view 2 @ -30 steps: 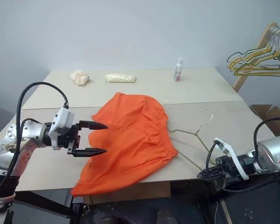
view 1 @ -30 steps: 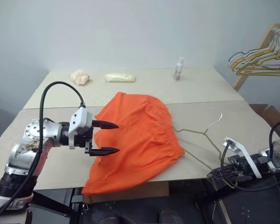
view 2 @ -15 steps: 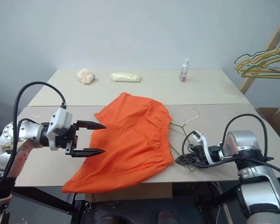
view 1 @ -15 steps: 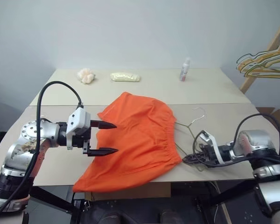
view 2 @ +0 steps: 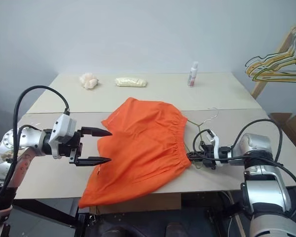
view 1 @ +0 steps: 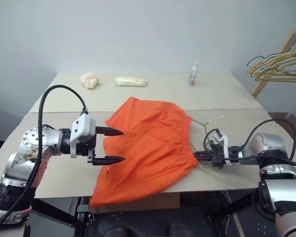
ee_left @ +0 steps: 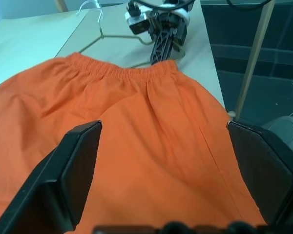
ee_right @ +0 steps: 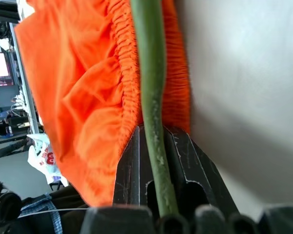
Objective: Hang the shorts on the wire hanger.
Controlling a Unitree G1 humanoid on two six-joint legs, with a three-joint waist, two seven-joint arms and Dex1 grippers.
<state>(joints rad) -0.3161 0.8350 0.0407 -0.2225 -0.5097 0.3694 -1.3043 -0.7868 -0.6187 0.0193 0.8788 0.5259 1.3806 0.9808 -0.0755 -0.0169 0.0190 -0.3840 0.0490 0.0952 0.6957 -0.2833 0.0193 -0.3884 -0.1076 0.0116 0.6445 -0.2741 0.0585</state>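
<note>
On our tan table (view 1: 153, 89), a small bottle (view 1: 192, 73) and 2 pale lumps (view 1: 90, 80) sit far behind the shorts (view 1: 148, 148). Our right gripper (view 2: 191, 156) pinches the wire hanger (view 1: 203, 126) beside the waistband, while our left gripper (view 1: 116, 146) is spread wide.

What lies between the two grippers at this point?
The shorts lie spread on the table between the open left gripper and the right gripper, which is shut on the wire hanger; the eye views show it.
</note>
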